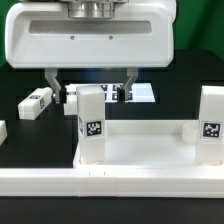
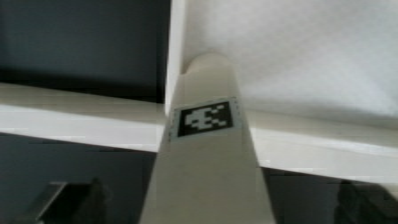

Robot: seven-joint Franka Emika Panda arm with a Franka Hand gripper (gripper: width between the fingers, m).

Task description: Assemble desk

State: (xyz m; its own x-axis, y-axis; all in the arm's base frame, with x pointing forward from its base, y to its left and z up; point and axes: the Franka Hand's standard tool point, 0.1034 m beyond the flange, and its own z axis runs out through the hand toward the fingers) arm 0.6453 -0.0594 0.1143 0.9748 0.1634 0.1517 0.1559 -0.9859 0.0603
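End effector [image 1: 91, 94] hangs in the upper middle of the exterior view, spread wide and pinching nothing, with one finger on each side of an upright leg [image 1: 91, 128] and a clear gap to either face. That leg stands at the left end of the desk tray [image 1: 140, 178], which fills the lower frame on the black tabletop [image 1: 30, 150]. A second leg [image 1: 212, 122] rises at the right edge, and a loose leg [image 1: 35, 103] lies at left. The wrist view looks down the tagged leg [image 2: 208, 150]. Its long axis is vertical, directly under the end effector, so a squeeze at this height seems likely next.
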